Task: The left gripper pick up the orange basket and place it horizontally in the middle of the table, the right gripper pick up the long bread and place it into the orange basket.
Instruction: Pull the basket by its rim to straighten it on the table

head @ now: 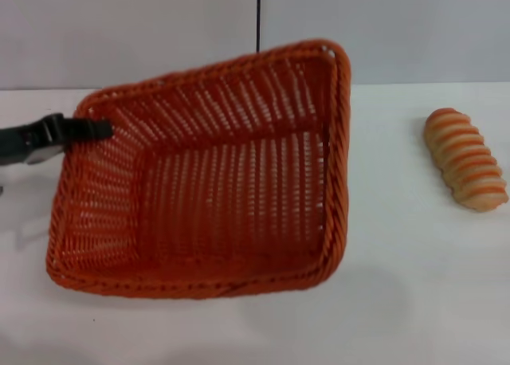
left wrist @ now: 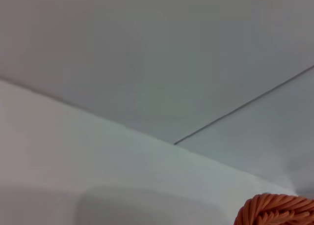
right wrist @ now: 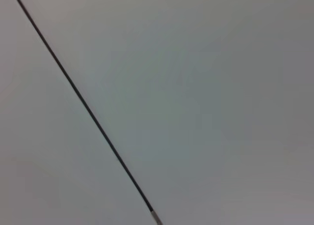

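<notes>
Orange basket [head: 215, 174] tilted, far corner raised; left gripper [head: 100, 129] jaws clamp its left rim.

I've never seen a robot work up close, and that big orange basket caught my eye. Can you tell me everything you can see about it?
The large rectangular orange woven wicker-style basket has a braided rim, sloping slatted sides and an open top; nothing is inside. It looks tilted, its far right corner raised, and it sits skewed near the middle of the plain white table. The robot's black left pincer meets its left rim and appears closed on it. The striped tan long bread lies apart, to its right. A bit of the braided rim also shows in the left wrist view.
</notes>
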`<state>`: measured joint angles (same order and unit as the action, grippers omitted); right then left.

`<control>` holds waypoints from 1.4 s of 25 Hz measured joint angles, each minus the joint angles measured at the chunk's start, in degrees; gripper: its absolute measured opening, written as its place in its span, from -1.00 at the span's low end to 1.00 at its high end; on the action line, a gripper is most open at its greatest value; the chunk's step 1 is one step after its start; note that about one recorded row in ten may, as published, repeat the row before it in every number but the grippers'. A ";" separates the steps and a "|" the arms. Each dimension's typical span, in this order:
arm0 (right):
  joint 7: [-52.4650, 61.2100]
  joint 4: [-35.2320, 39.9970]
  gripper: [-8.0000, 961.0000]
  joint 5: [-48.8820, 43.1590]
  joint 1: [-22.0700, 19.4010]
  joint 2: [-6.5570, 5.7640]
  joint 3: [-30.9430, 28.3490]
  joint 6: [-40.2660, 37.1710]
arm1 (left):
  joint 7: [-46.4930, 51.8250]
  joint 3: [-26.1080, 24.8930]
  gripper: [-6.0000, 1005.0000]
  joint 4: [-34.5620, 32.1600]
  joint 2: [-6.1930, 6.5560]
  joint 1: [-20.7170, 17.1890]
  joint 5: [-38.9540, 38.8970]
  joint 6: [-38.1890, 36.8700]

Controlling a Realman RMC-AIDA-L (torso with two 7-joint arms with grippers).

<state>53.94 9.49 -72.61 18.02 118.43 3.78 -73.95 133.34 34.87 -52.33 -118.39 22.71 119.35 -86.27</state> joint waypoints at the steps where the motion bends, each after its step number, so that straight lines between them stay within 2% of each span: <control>1: 0.00 0.05 0.37 -0.17 0.12 -0.02 0.00 0.10 | 0.00 0.00 -0.65 0.00 0.00 0.00 0.00 0.00; 4: -0.02 0.43 0.38 -0.48 0.48 -0.04 0.04 0.22 | -1.29 1.80 -0.65 3.48 0.20 -0.58 0.12 2.53; 15: -0.06 0.67 0.39 -0.52 0.55 -0.05 0.44 0.41 | -2.39 2.03 -0.65 4.27 0.21 -1.69 0.16 2.34; 31: -0.06 0.71 0.40 -0.52 0.71 -0.12 0.46 0.43 | -1.99 2.58 0.08 3.42 0.70 -1.76 0.43 -0.44; 33: -0.07 0.71 0.40 -0.52 0.74 -0.13 0.50 0.43 | -1.99 2.58 0.10 3.42 0.70 -1.76 0.43 -0.44; 34: -0.07 0.71 0.40 -0.52 0.74 -0.14 0.50 0.42 | -3.03 2.58 0.11 2.62 1.24 -1.42 0.54 -1.05; 35: -0.07 0.71 0.40 -0.52 0.74 -0.14 0.50 0.42 | -3.03 2.58 0.13 2.62 1.24 -1.42 0.54 -1.05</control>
<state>53.87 10.19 -73.13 18.76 118.30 4.28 -73.53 130.31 37.45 -49.71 -117.15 21.30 119.89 -87.32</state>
